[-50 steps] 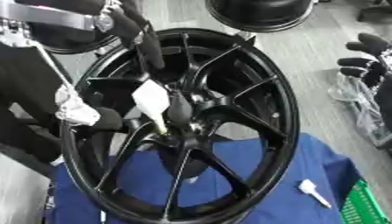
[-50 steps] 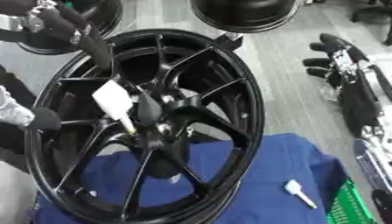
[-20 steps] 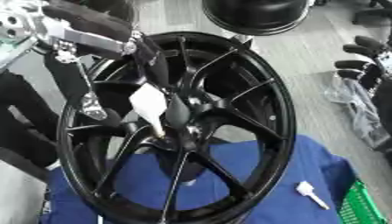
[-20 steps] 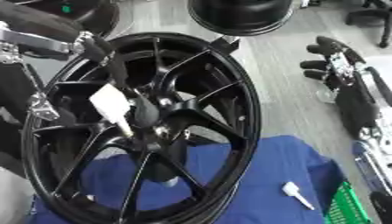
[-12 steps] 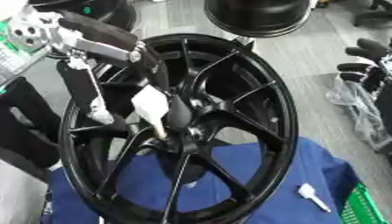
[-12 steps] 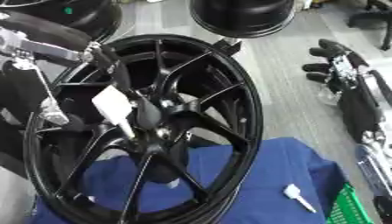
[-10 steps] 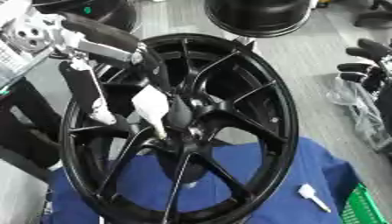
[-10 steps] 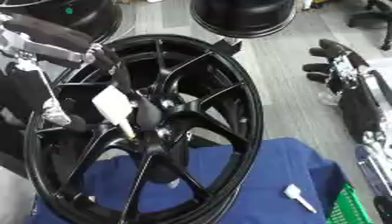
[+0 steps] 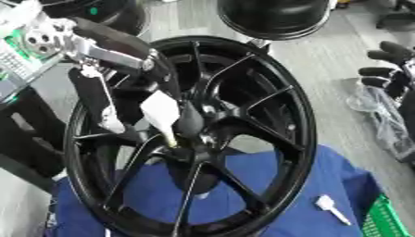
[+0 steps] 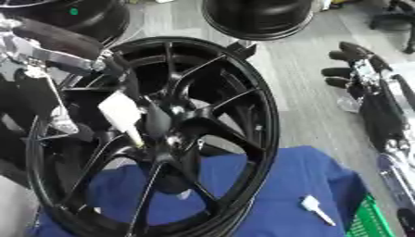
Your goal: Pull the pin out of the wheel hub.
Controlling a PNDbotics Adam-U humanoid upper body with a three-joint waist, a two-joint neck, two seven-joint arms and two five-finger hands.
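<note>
Left eye view has us at the grasping step: our left hand (image 9: 174,88) reaches in from the upper left, over the spokes of the wheel hub (image 9: 194,134), with its dark fingers down at the centre beside the pin (image 9: 160,113). We cannot tell whether those fingers have closed on the pin or only lie against it, since black fingers merge with black metal there. We judge the pin is still seated, so the pull has not begun. The next move calls for a sure hold on the pale head and a straight draw along the pin's own line, up and to the left, away from the hub centre; a sideways tug could jam it.

The pin shows a broad white, flat-sided head and a thin yellowish shank running down into the hub centre. The hub is a large glossy black spoked wheel, tilted, its near part resting on a blue cloth (image 9: 324,185).

Our right hand (image 10: 356,69) rests at the right edge, well apart, fingers relaxed and holding nothing.
</note>
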